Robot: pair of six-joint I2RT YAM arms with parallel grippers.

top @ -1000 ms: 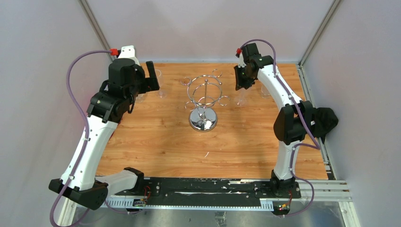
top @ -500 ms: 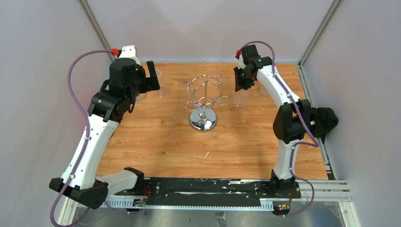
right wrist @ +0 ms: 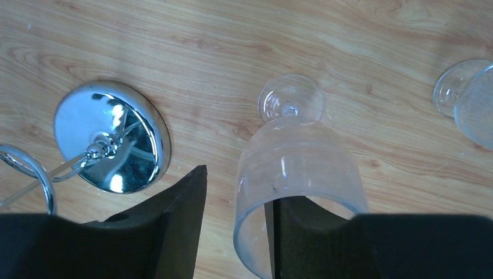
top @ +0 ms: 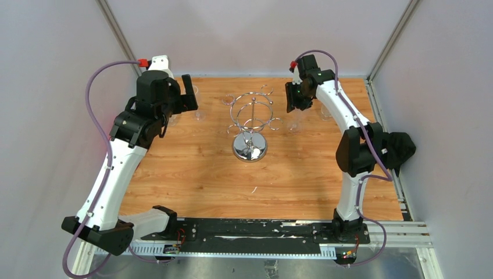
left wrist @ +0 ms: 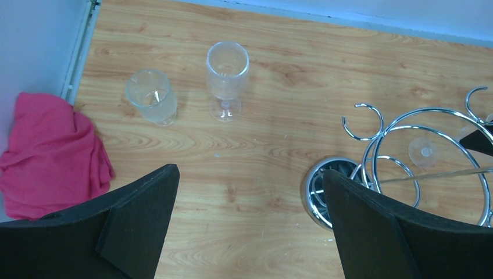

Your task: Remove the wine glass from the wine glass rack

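Observation:
The chrome wine glass rack [top: 250,119] stands mid-table on its round mirrored base [right wrist: 110,136]; its loops show in the left wrist view [left wrist: 427,145], with a clear glass foot [left wrist: 425,152] among them. A wine glass [right wrist: 299,157] stands upright on the table right of the rack, also in the top view [top: 295,122]. My right gripper [right wrist: 238,186] hovers over it, jaws apart. Its left finger is clear of the glass wall; its right finger [right wrist: 317,238] shows through the bowl. My left gripper [top: 187,93] is open and empty at the back left.
Two clear glasses [left wrist: 228,72] [left wrist: 152,96] stand at the back left, next to a pink cloth [left wrist: 52,157] by the wall. Another glass [right wrist: 468,99] stands right of the right gripper. A black cloth [top: 401,148] lies at the table's right edge.
My right gripper has opened wider. My left arm has barely moved.

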